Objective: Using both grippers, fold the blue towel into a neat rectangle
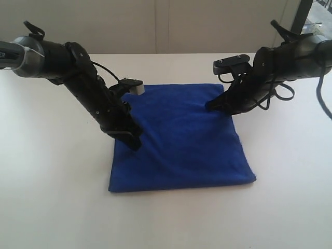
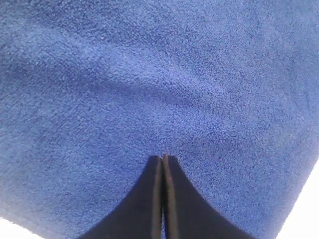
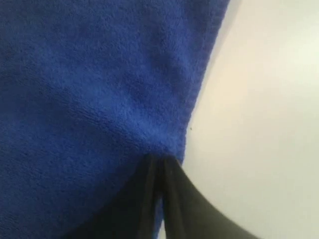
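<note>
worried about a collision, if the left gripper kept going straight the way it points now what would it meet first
The blue towel. The left gripper points down with its tips right at the cloth, jaws shut; contact looks likely, but depth is unclear. Beneath the cloth lies the table.

The blue towel (image 1: 181,145) is soft, matt cloth with a fine nubbly pile. The counter (image 1: 52,197) is smooth, pale and low-sheen. The left hand (image 2: 163,158) and right hand (image 3: 160,159) have smooth, dark matt fingers that look like plastic. The black arm casings (image 1: 88,88) shine slightly.
</note>
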### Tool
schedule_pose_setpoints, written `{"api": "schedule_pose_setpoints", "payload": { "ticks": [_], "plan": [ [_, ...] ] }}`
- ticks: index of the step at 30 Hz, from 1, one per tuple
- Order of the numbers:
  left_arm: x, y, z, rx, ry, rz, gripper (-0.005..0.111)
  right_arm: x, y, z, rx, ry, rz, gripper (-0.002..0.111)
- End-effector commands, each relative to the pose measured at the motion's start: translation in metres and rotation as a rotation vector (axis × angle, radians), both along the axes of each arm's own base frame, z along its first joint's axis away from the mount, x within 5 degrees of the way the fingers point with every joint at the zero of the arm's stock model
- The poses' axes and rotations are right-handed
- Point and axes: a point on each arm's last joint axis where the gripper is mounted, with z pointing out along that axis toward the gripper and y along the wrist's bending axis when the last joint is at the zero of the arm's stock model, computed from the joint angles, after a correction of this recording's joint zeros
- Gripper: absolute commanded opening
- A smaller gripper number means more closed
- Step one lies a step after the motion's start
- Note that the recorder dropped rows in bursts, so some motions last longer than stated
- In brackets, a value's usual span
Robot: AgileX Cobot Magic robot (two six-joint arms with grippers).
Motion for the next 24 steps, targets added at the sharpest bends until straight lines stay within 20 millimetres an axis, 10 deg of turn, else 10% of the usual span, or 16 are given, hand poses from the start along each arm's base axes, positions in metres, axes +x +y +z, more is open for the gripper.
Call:
{"api": "schedule_pose_setpoints", "payload": {
  "ticks": [1, 8, 13, 24],
  "plan": [
    [-0.003, 0.0, -0.002, 0.001, 0.022, -0.013, 0.0, -0.001, -0.002, 0.001, -0.013, 0.016, 0.013, 0.026],
    [-0.003, 0.0, 0.004, -0.005, 0.008, -0.012, 0.0, -0.002, -0.001, 0.044, 0.009, -0.085, 0.0, 0.024],
    [-0.004, 0.002, 0.022, -0.005, -0.048, -0.021, 0.0, -0.007, -0.001, 0.043, 0.008, -0.027, 0.005, 0.001],
    [-0.014, 0.005, 0.057, -0.034, -0.089, -0.032, 0.0, -0.026, -0.001, 0.046, 0.008, 0.114, 0.016, 0.0]
  ]
}}
